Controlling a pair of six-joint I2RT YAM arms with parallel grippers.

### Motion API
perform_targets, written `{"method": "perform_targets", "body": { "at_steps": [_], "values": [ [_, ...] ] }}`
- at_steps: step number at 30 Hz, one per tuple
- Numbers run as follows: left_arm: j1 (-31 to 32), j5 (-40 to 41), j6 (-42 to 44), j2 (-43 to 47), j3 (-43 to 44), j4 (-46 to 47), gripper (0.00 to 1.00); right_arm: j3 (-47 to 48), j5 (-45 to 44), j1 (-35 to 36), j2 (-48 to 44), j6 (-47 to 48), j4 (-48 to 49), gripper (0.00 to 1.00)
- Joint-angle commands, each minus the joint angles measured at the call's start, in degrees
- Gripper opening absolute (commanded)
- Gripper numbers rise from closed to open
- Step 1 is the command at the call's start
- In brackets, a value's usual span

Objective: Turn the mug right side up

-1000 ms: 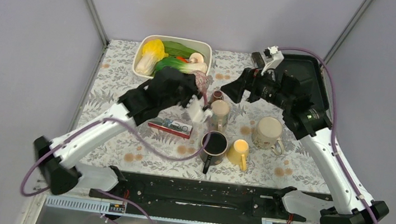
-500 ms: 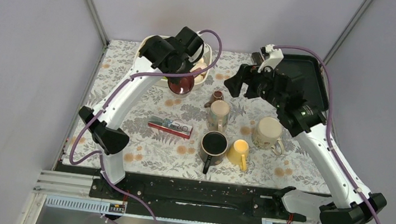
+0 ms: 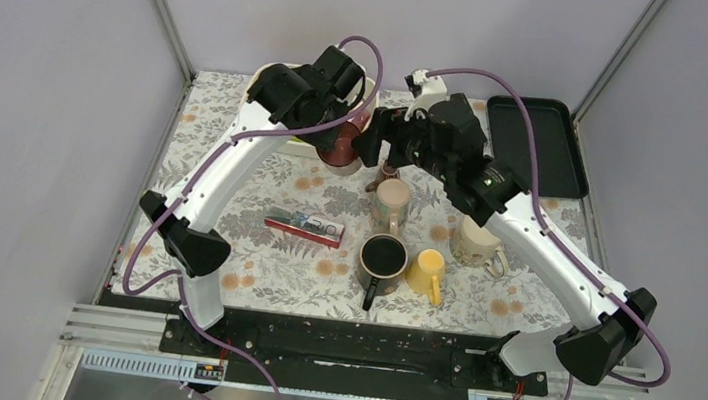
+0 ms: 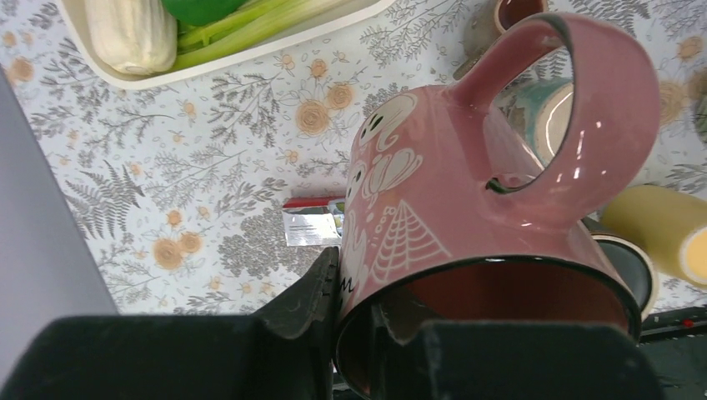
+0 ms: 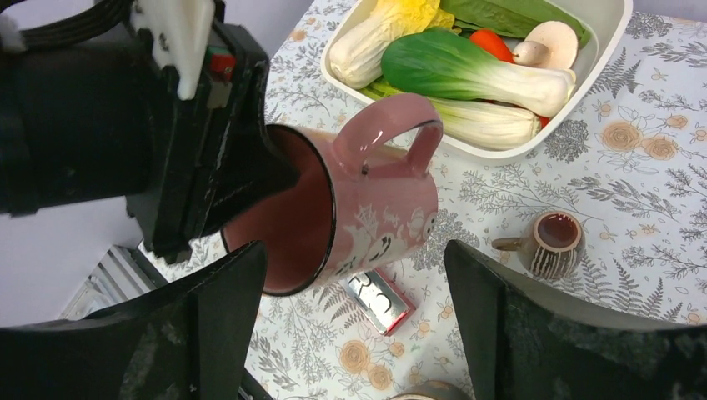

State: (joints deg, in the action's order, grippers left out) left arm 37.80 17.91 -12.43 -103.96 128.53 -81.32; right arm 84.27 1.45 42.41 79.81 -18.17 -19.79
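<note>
The pink mug (image 3: 341,146) with white drawings hangs in the air on its side, handle up, above the cloth near the vegetable dish. My left gripper (image 4: 367,304) is shut on its rim, one finger inside and one outside; the mug fills the left wrist view (image 4: 467,192). My right gripper (image 5: 357,260) is open, its fingers (image 5: 225,317) spread to either side just below the mug (image 5: 375,208), not touching it. In the top view the right gripper (image 3: 374,142) sits just right of the mug.
A white dish (image 5: 613,33) of vegetables stands at the back. A small striped brown cup (image 3: 388,172), a beige mug (image 3: 392,204), a black mug (image 3: 384,256), a yellow mug (image 3: 426,269) and a cream mug (image 3: 476,242) stand mid-table. A red packet (image 3: 304,225) lies left; a black tray (image 3: 532,145) lies back right.
The left arm has raised the pink mug off the table and holds it near the dish. The right arm has swung left from the black tray to just beside the mug.
</note>
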Motion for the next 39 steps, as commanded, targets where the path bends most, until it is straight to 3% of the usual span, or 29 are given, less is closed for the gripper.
{"method": "perform_targets", "body": {
  "at_steps": [1,6,8,10,15,16,19,20,23,24,28,32,39],
  "values": [
    [-0.52,-2.97,-4.69,3.48,2.63,6.29,0.0,3.97,-3.45,0.63,4.06,-0.37,1.51,0.85],
    [-0.53,-3.07,-5.4,4.32,2.15,7.08,0.0,8.38,-8.61,0.59,9.58,2.95,-1.59,0.73],
    [-0.46,-2.91,-5.95,4.51,2.12,7.24,0.0,10.93,-10.47,0.75,11.74,4.28,-3.83,0.64],
    [-0.5,-2.82,-6.06,4.67,2.22,8.07,0.0,12.36,-12.4,1.14,13.38,5.6,-5.6,0.52],
    [-0.54,-4.83,-4.36,7.57,-2.66,15.04,0.0,12.72,-15.44,1.66,15.2,7.38,-6.7,0.02],
    [-0.58,-5.58,-4.21,8.07,-3.57,16.0,0.0,12.61,-16.1,1.65,15.24,7.77,-6.69,0.0],
    [-0.99,-9.82,-3.38,8.44,-5.03,16.98,0.01,12.49,-18.93,1.64,14.8,10.51,-6.73,0.0],
    [-1.31,-11.34,-3.12,8.5,-5.47,16.99,0.11,12.62,-19.99,1.53,14.51,11.43,-6.74,0.0],
    [-2.22,-13.13,-2.49,8.82,-6.54,17.46,0.58,13.06,-20.15,-0.37,13.63,12.1,-6.71,0.0],
    [-2.65,-13.11,-2.29,8.89,-6.69,17.57,0.65,13.11,-19.38,-1.69,13.43,11.8,-6.72,0.0],
    [-6.58,-16.68,-2.59,9.52,-7.06,17.76,0.8,12.19,-16.74,-8.29,12.07,10.66,-6.72,0.0],
    [-9.75,-22.75,-1.07,9.86,-7.9,18.6,0.83,12.45,-15.25,-15.89,12.55,10.58,-6.75,0.0],
    [-12.47,-21.48,7.28,13.23,-16.67,24.36,0.97,18.17,-11.02,-37.44,20.07,5.96,-6.96,0.0]
  ]
}}
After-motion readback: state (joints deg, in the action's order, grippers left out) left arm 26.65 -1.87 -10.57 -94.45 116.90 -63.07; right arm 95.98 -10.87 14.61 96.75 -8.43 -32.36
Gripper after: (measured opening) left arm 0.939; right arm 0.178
